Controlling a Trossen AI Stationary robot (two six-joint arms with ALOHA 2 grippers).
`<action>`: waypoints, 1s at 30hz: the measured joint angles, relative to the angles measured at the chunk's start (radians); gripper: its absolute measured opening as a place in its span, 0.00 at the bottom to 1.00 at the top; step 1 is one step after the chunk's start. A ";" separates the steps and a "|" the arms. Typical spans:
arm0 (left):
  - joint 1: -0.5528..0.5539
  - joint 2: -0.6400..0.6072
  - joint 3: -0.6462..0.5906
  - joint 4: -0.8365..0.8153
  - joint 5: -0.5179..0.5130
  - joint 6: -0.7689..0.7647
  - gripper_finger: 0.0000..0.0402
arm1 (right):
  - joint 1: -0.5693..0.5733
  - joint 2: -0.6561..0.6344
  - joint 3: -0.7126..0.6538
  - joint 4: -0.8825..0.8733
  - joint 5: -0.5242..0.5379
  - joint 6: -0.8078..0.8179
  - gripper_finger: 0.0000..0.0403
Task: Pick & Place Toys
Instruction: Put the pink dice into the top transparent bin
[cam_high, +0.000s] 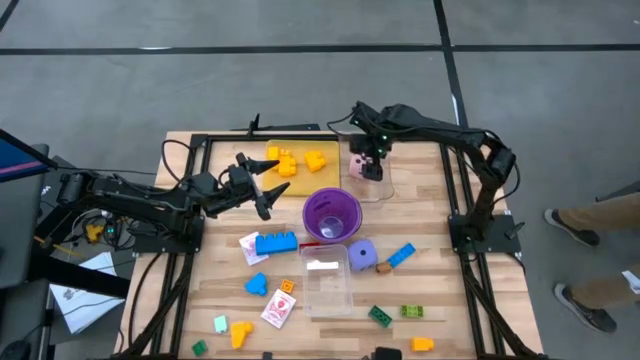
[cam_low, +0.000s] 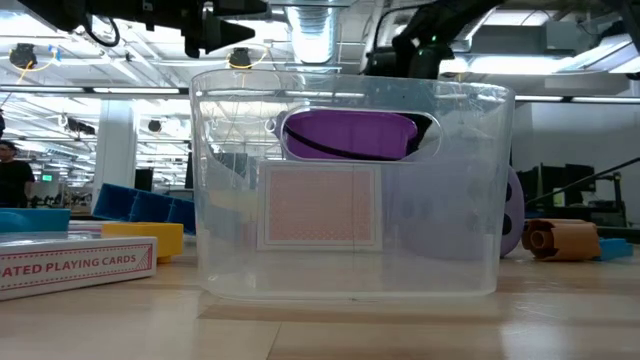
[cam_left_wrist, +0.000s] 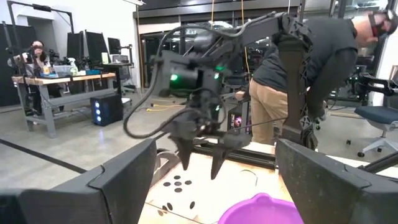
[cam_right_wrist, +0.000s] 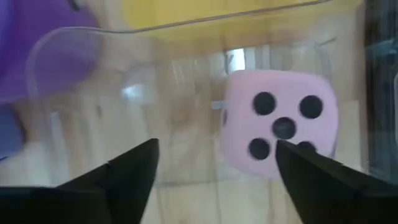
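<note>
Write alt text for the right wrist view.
A pink die with black dots lies in a clear tray, just beyond the right gripper, whose dark fingers stand apart. A yellow tray lies behind.

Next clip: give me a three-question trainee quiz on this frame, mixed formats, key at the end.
1. True or false: the pink die lies in a clear tray.
2. Which claw hangs over that tray: A left, B right?
3. Fill in: the purple die sits beside the purple ___.

Key: 1 true. 2 B, the right claw; its fingers stand apart in its wrist view, die not gripped. The left claw is open by the yellow tray. 3 cup.
</note>
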 joint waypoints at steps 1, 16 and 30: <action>0.000 0.000 0.000 -0.002 0.000 0.000 0.80 | 0.006 -0.011 -0.006 -0.001 -0.005 0.005 0.71; 0.000 0.000 0.000 -0.007 0.000 -0.032 0.80 | -0.036 -0.078 -0.213 0.166 -0.159 -0.001 0.02; 0.000 0.000 0.000 0.005 0.000 -0.047 0.80 | -0.076 -0.074 -0.259 0.213 -0.202 0.011 0.00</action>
